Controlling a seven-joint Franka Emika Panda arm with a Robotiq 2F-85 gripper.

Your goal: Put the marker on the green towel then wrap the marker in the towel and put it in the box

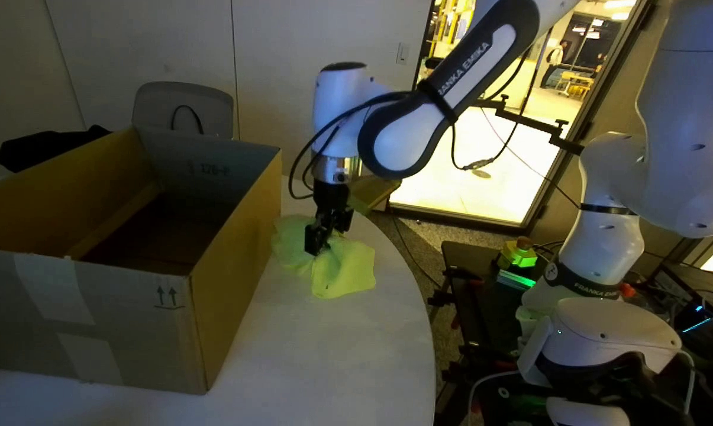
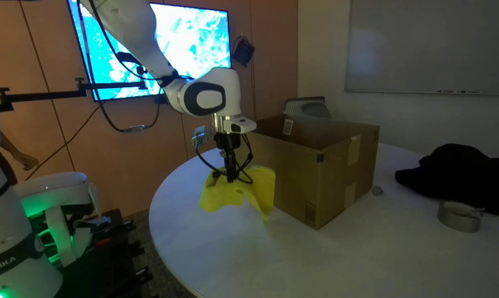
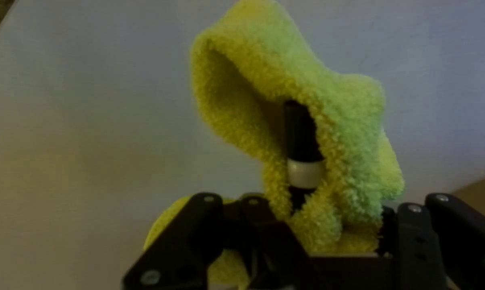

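Note:
The green towel is bunched up and also shows in an exterior view, its corners hanging down and seemingly just above the table. My gripper points down and is shut on the towel's gathered middle; it also shows in an exterior view and the wrist view. In the wrist view the towel folds around the marker, whose dark body and white band show; its lower part is hidden. The open cardboard box stands beside the gripper, also in an exterior view. The gripper is outside it.
The white round table bears the box, its curved edge near the towel. A grey tape roll, a small crumpled piece and a black cloth lie beyond the box. A grey chair stands behind.

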